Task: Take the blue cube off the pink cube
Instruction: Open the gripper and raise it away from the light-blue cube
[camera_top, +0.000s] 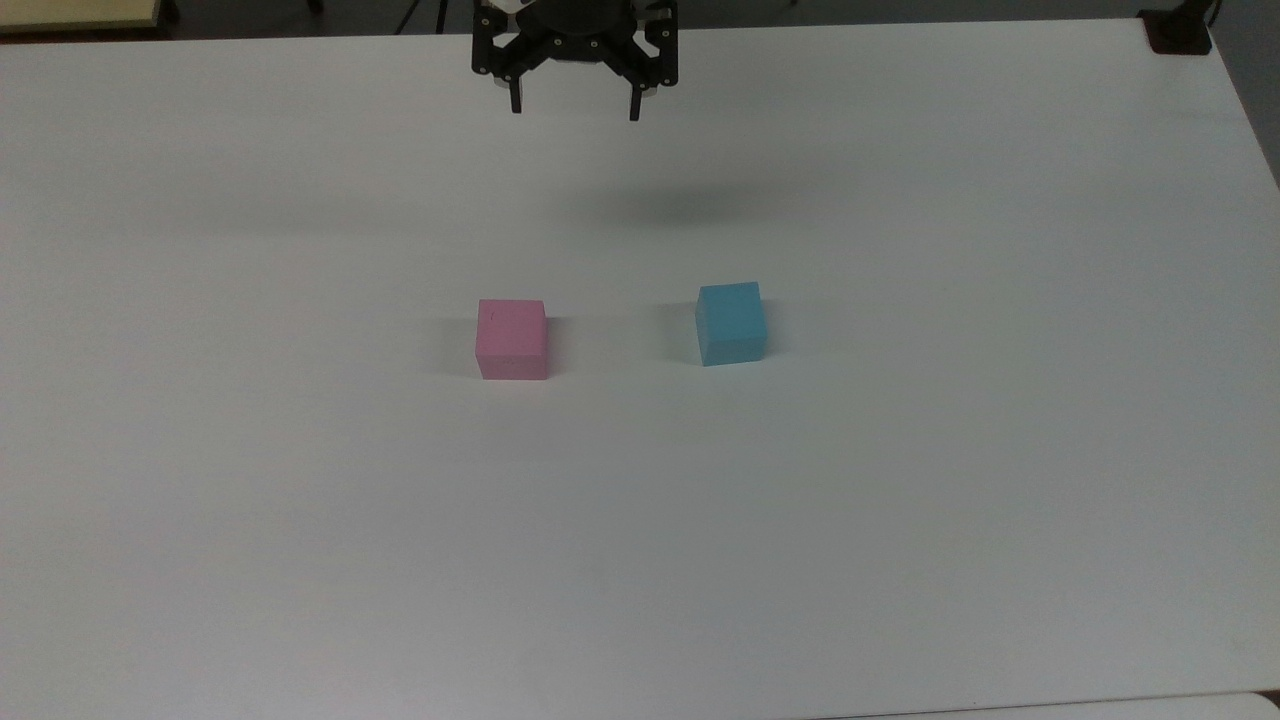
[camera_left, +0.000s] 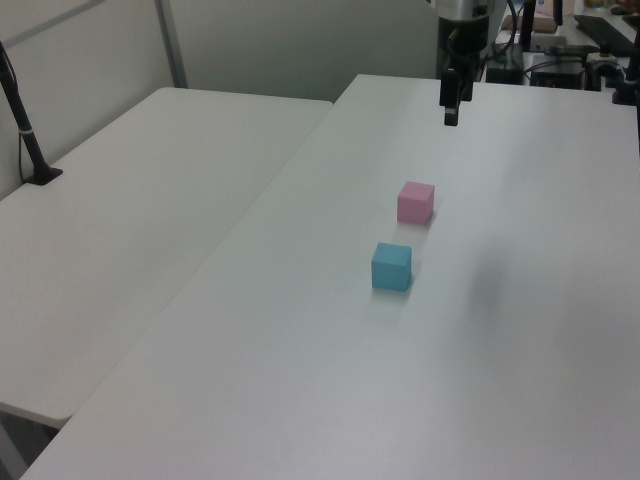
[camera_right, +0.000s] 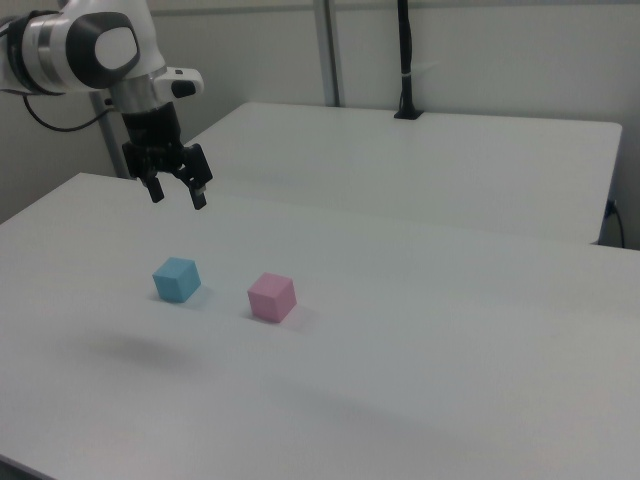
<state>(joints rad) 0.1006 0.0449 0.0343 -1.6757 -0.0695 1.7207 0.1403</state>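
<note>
The blue cube (camera_top: 732, 322) rests on the white table (camera_top: 900, 480), apart from the pink cube (camera_top: 512, 339), which lies to the top view's left of it. Both cubes also show in the left view, blue cube (camera_left: 392, 266) and pink cube (camera_left: 415, 202), and in the right view, blue cube (camera_right: 176, 279) and pink cube (camera_right: 271, 297). My gripper (camera_top: 575, 107) hangs open and empty high above the table's far edge, well away from both cubes. It appears too in the left view as gripper (camera_left: 451, 113) and in the right view as gripper (camera_right: 178, 195).
A second white table (camera_left: 130, 220) stands beside this one, with a black post (camera_left: 22, 120) on it. Equipment clutters the far end (camera_left: 590, 50) in the left view. A dark object (camera_top: 1180, 30) sits at the top view's upper right corner.
</note>
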